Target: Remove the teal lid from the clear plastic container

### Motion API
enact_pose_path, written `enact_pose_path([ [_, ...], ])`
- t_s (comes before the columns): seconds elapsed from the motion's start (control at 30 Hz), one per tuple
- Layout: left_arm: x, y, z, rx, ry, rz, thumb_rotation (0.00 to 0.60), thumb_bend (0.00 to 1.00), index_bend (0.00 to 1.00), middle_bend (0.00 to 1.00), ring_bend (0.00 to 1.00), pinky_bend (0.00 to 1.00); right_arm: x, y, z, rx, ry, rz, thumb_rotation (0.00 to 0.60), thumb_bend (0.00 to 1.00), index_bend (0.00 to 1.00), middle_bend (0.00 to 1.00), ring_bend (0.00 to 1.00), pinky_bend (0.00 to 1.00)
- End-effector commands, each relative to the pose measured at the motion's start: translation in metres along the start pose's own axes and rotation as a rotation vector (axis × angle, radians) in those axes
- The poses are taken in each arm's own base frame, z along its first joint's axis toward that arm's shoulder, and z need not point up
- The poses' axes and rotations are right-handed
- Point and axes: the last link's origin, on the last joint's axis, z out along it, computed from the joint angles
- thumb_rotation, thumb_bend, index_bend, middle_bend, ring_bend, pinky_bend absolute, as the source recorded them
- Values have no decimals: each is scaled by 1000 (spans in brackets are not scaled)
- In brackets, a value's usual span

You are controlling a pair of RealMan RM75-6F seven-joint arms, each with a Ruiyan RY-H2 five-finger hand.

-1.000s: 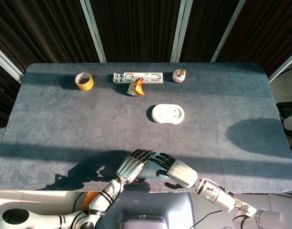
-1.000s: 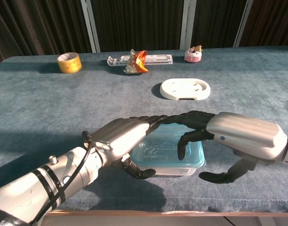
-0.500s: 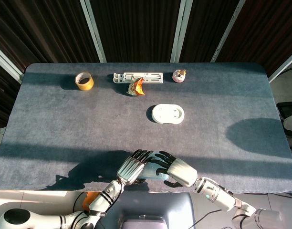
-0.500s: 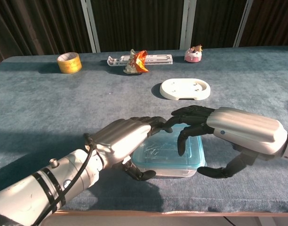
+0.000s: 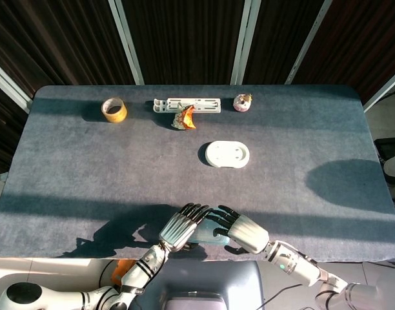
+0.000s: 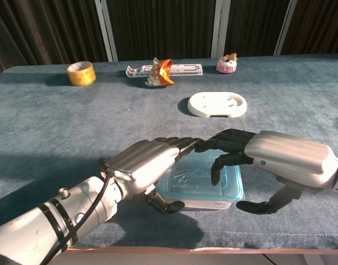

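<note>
The clear plastic container [image 6: 205, 202] with its teal lid [image 6: 196, 178] sits close to the table's near edge; in the head view only a sliver of the lid [image 5: 206, 234] shows between the hands. My left hand [image 6: 149, 165] [image 5: 180, 227] lies over the lid's left side, its thumb hooked against the container's front left corner, gripping it. My right hand [image 6: 271, 161] [image 5: 240, 230] reaches in from the right. Its dark fingertips [image 6: 216, 175] curve down onto the lid, and its thumb hangs clear of the container's right side.
A white oval base [image 6: 217, 104] [image 5: 227, 154] lies mid-table. Along the far edge stand a tape roll [image 6: 81, 73] [image 5: 113, 109], a white rack [image 6: 185, 69] [image 5: 186, 104], an orange snack wrapper [image 6: 160, 72] [image 5: 184, 118] and a small pink item [image 6: 227, 63] [image 5: 243, 101].
Both hands and the container have stayed almost in place. The right hand's fingers stayed on the lid.
</note>
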Motion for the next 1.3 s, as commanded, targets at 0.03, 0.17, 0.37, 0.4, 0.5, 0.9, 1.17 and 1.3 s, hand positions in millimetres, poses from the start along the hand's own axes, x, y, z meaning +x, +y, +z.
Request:
enact_pose_path([
  [0.03,0,0,0,0,0,0,600,239,0,140,380,445,0,1,0,-1,5,2,600,439,513,0,0,0],
  [0.17,0,-1,0,0,-2,1,600,239,0,140,381,446,2,2,-1,1,15,6,600,440,520,0,0,0],
  [0.37,0,-2,1,1,-4,3,600,239,0,140,388,447,3,2,-4,4,13,14,600,440,520,0,0,0],
  [0.4,0,-2,1,1,-4,3,600,240,0,140,389,448,3,2,-4,4,13,14,600,440,521,0,0,0],
  [0.5,-1,-2,1,3,-4,5,600,241,0,140,393,450,3,2,-5,5,10,11,600,440,523,0,0,0],
  [0.9,-2,-4,2,4,-7,9,600,241,0,139,397,458,4,2,-9,10,16,14,600,440,524,0,0,0],
  [1.17,-2,-4,3,5,-6,8,600,241,0,140,397,461,2,0,-9,17,8,11,600,439,523,0,0,0],
  [1.3,-2,-4,2,4,-8,9,600,241,0,140,400,461,0,0,-8,12,5,9,600,440,524,0,0,0],
])
